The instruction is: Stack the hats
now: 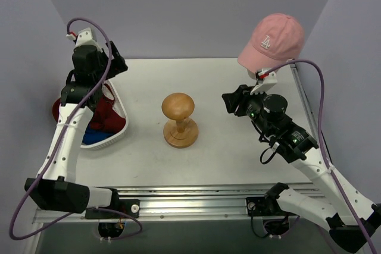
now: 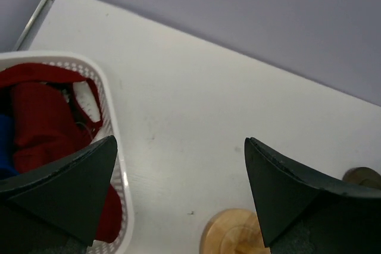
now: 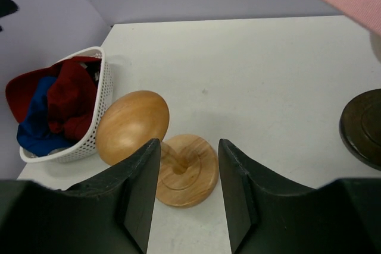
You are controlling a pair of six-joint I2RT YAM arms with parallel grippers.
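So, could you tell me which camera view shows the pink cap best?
Top external: the pink cap shows whole, logo included. Right wrist catches only a pink corner; left wrist shows none of it.

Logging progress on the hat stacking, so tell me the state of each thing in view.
Pink cap: raised at the far right, apart from the other hats.
Red hats: bunched in the basket.
Blue hat: in the basket, partly covered by red fabric.
White basket: upright, holding hats.
Wooden stand: upright, bare.
Left pincer: open, empty.
Right pincer: open, empty.
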